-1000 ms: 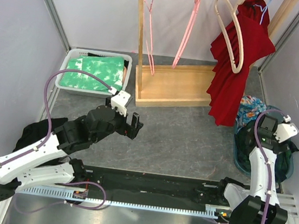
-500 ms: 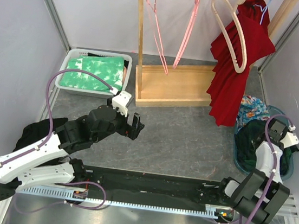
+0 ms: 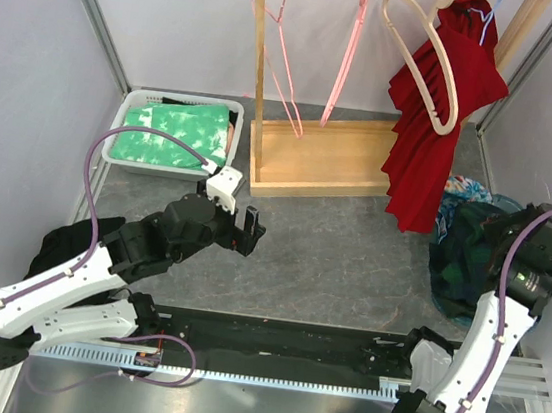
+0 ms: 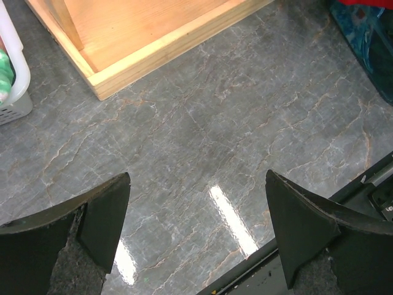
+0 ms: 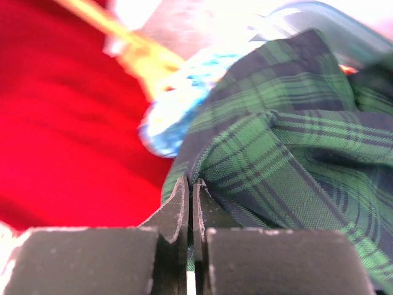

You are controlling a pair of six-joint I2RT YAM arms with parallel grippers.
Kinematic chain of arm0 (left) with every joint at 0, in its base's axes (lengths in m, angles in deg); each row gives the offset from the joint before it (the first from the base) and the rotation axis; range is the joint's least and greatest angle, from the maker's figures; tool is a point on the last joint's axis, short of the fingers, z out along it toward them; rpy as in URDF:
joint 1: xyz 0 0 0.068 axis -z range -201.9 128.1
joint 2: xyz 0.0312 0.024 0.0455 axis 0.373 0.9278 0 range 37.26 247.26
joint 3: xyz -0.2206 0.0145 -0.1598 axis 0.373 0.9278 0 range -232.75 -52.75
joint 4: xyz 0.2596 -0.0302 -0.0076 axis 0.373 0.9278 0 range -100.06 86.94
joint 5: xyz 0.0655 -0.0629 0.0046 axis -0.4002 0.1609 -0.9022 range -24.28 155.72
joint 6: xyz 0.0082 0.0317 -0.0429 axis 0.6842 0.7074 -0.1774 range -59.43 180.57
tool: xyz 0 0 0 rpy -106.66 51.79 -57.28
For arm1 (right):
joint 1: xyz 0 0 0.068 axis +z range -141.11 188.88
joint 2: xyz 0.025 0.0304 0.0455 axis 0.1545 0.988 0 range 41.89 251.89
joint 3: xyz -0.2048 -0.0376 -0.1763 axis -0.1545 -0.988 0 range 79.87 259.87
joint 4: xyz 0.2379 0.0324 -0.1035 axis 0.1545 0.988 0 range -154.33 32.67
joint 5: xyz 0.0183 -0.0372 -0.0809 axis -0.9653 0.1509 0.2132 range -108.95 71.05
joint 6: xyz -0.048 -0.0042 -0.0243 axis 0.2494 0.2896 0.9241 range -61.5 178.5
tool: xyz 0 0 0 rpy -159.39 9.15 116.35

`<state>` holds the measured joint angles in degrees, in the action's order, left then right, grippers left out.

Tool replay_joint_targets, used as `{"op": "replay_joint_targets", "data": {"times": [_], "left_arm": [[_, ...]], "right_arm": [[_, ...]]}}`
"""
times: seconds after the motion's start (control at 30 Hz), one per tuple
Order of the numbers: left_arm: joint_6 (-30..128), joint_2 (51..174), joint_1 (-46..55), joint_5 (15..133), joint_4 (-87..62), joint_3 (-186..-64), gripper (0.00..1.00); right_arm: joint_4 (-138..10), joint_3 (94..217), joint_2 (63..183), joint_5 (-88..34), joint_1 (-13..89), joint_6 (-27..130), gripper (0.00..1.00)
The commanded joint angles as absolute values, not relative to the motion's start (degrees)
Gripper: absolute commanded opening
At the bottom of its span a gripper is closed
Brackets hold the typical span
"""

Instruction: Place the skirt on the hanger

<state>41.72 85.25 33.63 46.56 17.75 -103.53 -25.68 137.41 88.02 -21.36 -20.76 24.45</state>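
The skirt (image 3: 464, 252) is dark green plaid and hangs bunched over the blue tub (image 3: 444, 293) at the right. My right gripper (image 5: 190, 184) is shut on a fold of the skirt (image 5: 282, 147), with the jaws pressed together on the cloth. In the top view that gripper (image 3: 495, 231) sits above the fabric. An empty pale wooden hanger (image 3: 420, 58) hangs from the rack's top bar, beside a red garment (image 3: 438, 116). My left gripper (image 3: 250, 232) hovers open over bare table, its fingers (image 4: 104, 209) far apart and holding nothing.
Two pink hangers (image 3: 345, 54) dangle from the wooden rack, whose tray base (image 3: 322, 157) stands at the back. A white basket (image 3: 116, 152) with green-and-white cloth sits back left. Dark cloth (image 3: 65, 239) lies under the left arm. A blue patterned cloth (image 3: 463, 199) lies in the tub.
The right gripper has closed on the plaid skirt and the arm has risen, drawing the cloth up out of the tub. The hangers have swung a little. The left arm has stayed put.
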Motion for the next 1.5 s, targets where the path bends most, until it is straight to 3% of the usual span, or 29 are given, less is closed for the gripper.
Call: {"op": "replay_joint_targets", "data": {"times": [0.0,0.17,0.3,0.63,0.8,1.0,1.13,1.33,1.47], "left_arm": [[39.8,86.0,33.7,45.5,17.4,-106.9,0.96],[38.6,87.1,33.7,45.6,17.5,-107.8,0.96],[37.8,87.9,33.7,45.2,17.8,-108.6,0.96],[35.5,89.2,32.0,42.8,21.0,-109.7,0.96],[33.3,90.0,21.6,51.7,22.9,-109.0,0.95],[32.7,85.3,17.1,52.2,23.9,-106.2,0.94],[33.1,82.6,16.8,51.0,25.2,-106.4,0.95],[32.9,82.8,16.6,48.9,26.5,-106.7,0.95],[32.6,83.1,16.5,49.1,26.8,-105.8,0.95]], "right_arm": [[-20.8,147.7,87.7,-34.4,-19.2,28.3,0.0],[-17.8,153.4,89.9,-42.6,-14.9,32.9,0.0],[-18.5,154.8,92.3,-46.1,-4.2,35.6,0.0],[-23.5,154.0,102.6,-19.7,43.4,37.2,0.0],[-22.1,169.5,114.7,-7.6,60.5,38.5,0.0],[-18.7,190.0,125.6,-3.8,62.9,43.0,0.0],[-18.0,196.0,130.0,-5.0,62.9,45.0,0.0],[-25.6,178.6,124.1,-9.6,62.9,44.3,0.0],[-29.3,152.1,113.8,-7.6,62.9,41.3,0.0]]}}
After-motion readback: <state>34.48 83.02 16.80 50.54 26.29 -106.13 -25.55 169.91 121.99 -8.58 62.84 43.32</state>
